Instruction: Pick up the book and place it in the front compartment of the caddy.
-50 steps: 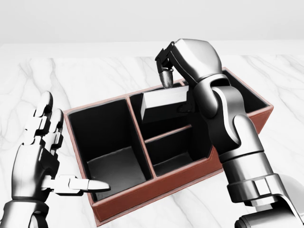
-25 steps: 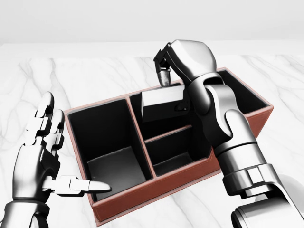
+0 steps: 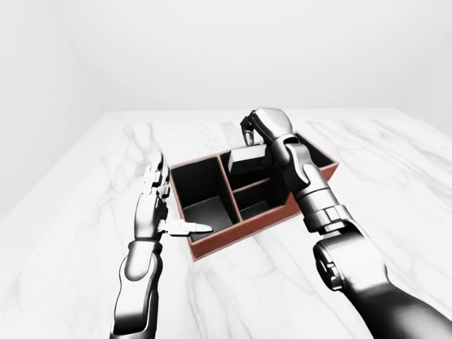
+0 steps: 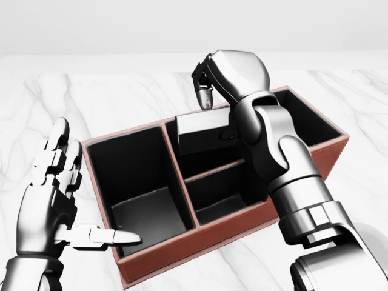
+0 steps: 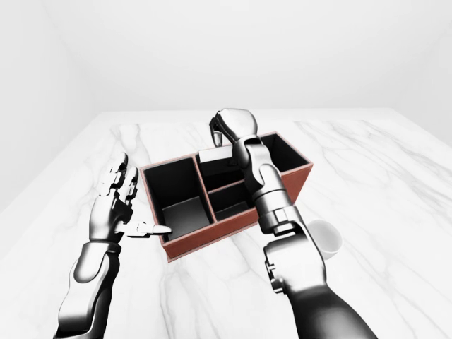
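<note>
The caddy (image 4: pixel 182 250) is a red-brown box with black compartments, lying at a slant on the white marble table (image 4: pixel 91 97). The book (image 4: pixel 203 130), dark with a pale page edge, hangs tilted over the upper middle compartment, its lower part dipping inside. My right hand (image 4: pixel 212 112) is shut on the book's top edge, fingers curled down over it. My right forearm hides part of the right-hand compartment. At the view's left, my left hand (image 4: pixel 73 194) is open, its thumb reaching over the caddy's lower left corner and holding nothing.
The big left compartment (image 4: pixel 136 182) and the lower middle compartment (image 4: pixel 218 194) show only black floors. A white cup (image 5: pixel 326 236) stands on the table just right of the caddy in the right-eye view. Marble surface stretches on all sides.
My right hand has shifted slightly to the left with the book. The left hand and the caddy have not moved.
</note>
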Motion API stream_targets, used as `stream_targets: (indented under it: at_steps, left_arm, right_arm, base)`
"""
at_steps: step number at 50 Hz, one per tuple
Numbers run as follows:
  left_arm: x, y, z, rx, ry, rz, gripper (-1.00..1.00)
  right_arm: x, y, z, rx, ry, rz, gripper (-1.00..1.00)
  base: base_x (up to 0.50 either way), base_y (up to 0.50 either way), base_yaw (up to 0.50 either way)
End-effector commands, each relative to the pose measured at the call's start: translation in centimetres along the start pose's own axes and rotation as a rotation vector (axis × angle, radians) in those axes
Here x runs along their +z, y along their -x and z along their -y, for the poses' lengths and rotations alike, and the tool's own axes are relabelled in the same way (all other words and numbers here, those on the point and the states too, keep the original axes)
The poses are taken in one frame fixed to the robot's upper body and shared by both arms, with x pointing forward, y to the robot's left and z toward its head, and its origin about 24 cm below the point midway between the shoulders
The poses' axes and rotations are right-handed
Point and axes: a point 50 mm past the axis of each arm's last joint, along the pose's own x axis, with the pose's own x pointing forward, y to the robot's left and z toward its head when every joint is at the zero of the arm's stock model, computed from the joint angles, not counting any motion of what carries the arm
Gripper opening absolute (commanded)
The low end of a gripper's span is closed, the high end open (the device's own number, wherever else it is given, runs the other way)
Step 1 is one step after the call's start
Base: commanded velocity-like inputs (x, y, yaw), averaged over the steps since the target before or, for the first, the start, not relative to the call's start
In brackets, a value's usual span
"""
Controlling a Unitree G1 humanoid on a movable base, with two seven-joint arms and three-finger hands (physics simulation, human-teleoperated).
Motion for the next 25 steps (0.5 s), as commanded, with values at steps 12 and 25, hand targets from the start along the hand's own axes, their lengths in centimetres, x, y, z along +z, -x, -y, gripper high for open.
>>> stream_targets:
  at_steps: [12, 25]
  left_arm:
    - [0.1, 0.0, 0.0, 0.002, -0.003, 0.002, 1.0]
    - [0.1, 0.0, 0.0, 0.002, -0.004, 0.003, 1.0]
  right_arm:
    - [-0.4, -0.6, 0.2, -0.043, 0.001, -0.03, -1.0]
    - [-0.7, -0.8, -0.5, -0.037, 0.017, -0.051, -1.0]
  base:
    - [0.0, 0.0, 0.0]
    - [0.0, 0.0, 0.0]
